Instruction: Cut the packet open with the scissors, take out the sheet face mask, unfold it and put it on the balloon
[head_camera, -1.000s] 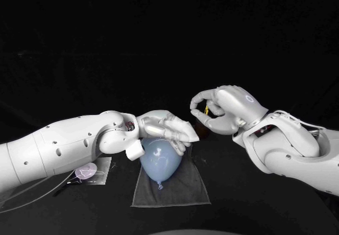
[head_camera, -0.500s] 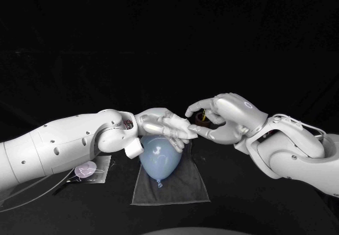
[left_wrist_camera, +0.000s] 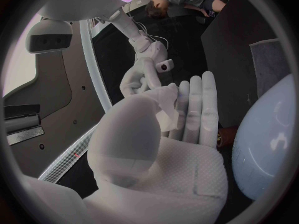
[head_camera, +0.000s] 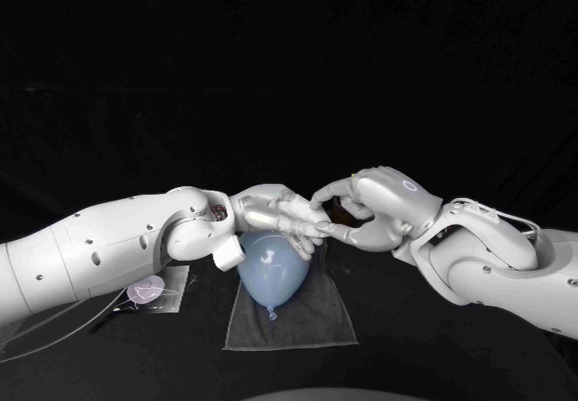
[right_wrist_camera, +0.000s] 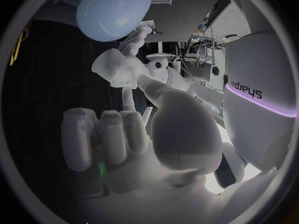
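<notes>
Black worktop, black backdrop.

Left hand's fingers lie straight, with the thumb pressing a crumpled white sheet mask against them. So the left hand holds the mask, not yet unfolded, just above the fat end of the pale blue rubber balloon.

Right hand's fingers are curled, tips at the mask's free edge. Can't tell if they pinch it or only touch. Right hand sits close against the left.

Balloon lies on a grey cloth, knot toward the robot. Clear plastic packet with a purple print lies beside the cloth, under the left arm.

Risks, my read:
- The sheet clings to itself, so a weak pinch slips off, or the pull drags the whole wad out of the left hand.
- Pulling on one layer could tear it.
- A low hand could nudge the balloon and roll it off the cloth.

Vs 1.0 s ago: the right hand was raised and well apart; now it's down and across at the mask. Left hand, balloon and packet unmoved.
</notes>
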`<state>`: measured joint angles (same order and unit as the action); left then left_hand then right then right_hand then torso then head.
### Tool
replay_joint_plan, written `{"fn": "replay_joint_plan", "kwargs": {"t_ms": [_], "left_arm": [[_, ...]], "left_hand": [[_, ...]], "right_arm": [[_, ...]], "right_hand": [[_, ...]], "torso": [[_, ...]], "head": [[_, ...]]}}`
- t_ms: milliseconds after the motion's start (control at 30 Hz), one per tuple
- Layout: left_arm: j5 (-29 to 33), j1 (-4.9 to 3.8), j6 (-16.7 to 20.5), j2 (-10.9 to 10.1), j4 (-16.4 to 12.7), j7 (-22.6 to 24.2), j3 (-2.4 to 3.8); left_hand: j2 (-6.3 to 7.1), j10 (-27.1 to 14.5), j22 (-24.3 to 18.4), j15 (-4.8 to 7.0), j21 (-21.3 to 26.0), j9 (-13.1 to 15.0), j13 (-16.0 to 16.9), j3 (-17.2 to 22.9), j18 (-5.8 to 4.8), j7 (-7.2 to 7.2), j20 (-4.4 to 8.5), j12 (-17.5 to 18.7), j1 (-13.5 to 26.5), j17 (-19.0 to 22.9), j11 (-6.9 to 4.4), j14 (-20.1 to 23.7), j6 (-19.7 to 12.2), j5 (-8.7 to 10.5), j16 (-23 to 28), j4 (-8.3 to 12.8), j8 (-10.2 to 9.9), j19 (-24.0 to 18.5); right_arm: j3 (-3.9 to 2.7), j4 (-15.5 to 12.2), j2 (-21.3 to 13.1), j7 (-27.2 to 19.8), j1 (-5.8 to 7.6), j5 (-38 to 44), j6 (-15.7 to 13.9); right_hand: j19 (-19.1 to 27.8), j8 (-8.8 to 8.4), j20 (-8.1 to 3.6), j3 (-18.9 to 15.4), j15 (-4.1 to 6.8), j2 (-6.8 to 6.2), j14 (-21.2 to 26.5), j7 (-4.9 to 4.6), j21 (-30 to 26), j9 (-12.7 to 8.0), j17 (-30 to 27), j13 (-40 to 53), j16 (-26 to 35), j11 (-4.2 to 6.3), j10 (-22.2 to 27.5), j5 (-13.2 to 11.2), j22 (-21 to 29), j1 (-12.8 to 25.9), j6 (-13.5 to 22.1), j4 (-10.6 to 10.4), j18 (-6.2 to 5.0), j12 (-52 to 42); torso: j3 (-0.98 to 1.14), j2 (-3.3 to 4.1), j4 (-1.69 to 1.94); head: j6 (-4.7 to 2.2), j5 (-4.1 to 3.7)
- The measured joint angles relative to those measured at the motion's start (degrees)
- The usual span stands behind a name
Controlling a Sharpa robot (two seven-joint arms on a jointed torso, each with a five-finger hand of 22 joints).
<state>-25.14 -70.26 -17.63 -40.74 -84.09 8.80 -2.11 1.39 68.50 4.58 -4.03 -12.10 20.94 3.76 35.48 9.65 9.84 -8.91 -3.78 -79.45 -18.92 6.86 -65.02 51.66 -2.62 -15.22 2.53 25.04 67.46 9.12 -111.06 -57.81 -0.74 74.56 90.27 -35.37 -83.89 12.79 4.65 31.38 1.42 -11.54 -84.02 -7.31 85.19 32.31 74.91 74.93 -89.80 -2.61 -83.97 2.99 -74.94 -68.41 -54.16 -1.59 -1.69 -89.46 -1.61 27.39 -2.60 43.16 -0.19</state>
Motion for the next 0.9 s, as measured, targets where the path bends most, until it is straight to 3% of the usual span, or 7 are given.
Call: {"fn": "replay_joint_plan", "kwargs": {"t_ms": [200, 300, 900], "left_arm": [[0.00, 0.00, 0.01, -0.01, -0.03, 0.00, 0.00], [-0.02, 0.00, 0.01, 0.00, -0.07, 0.00, 0.00], [-0.10, 0.00, 0.00, -0.01, -0.19, -0.02, 0.00]], "left_hand": [[0.00, 0.00, 0.00, 0.00, 0.00, 0.00, 0.00, 0.00, -0.02, -0.01, 0.00, 0.00, 0.00, -0.01, 0.00, 0.00, -0.01, 0.00, 0.00, 0.00, 0.00, 0.00], [0.00, 0.00, 0.00, 0.00, 0.00, 0.00, 0.00, 0.00, -0.04, -0.01, 0.00, 0.00, 0.00, 0.00, 0.00, 0.00, -0.01, 0.00, 0.00, 0.00, 0.00, 0.00], [0.08, 0.00, 0.00, -0.11, 0.00, 0.00, 0.00, 0.00, -0.40, -0.12, 0.00, 0.00, 0.08, 0.01, 0.00, 0.10, -0.12, 0.00, 0.00, 0.00, -0.01, 0.00]], "right_arm": [[0.00, 0.97, 0.63, 0.96, -0.05, 0.50, 0.53], [0.00, 1.19, 0.94, 1.42, -0.07, 0.63, 0.70], [0.00, 2.47, 1.55, 4.81, -0.11, 1.50, 0.60]], "right_hand": [[0.01, -0.44, 0.00, 0.31, 0.00, 3.35, 0.00, 0.15, 0.00, -0.61, 0.04, -0.02, 0.04, 0.01, 0.00, 0.00, 0.00, -0.24, -0.93, -1.41, 0.00, 0.00], [0.01, -0.45, 0.00, 0.41, 0.00, 4.26, 0.00, 0.33, -0.01, -0.80, 0.04, -0.02, 0.05, 0.01, 0.01, 0.00, 0.00, -0.56, -1.50, -1.51, 0.00, -0.23], [-0.02, -0.68, -0.05, 0.41, 0.00, 4.26, 0.00, 0.34, -0.17, -0.93, -0.01, 0.02, 0.00, 0.05, 0.05, 0.00, 0.03, -0.56, -1.51, -1.51, 0.00, -0.23]], "torso": [[-0.01, -0.01, -0.01], [-0.01, -0.02, -0.01], [0.02, -0.02, -0.03]], "head": [[0.05, 0.00], [0.03, -0.10], [-0.03, -0.25]]}}
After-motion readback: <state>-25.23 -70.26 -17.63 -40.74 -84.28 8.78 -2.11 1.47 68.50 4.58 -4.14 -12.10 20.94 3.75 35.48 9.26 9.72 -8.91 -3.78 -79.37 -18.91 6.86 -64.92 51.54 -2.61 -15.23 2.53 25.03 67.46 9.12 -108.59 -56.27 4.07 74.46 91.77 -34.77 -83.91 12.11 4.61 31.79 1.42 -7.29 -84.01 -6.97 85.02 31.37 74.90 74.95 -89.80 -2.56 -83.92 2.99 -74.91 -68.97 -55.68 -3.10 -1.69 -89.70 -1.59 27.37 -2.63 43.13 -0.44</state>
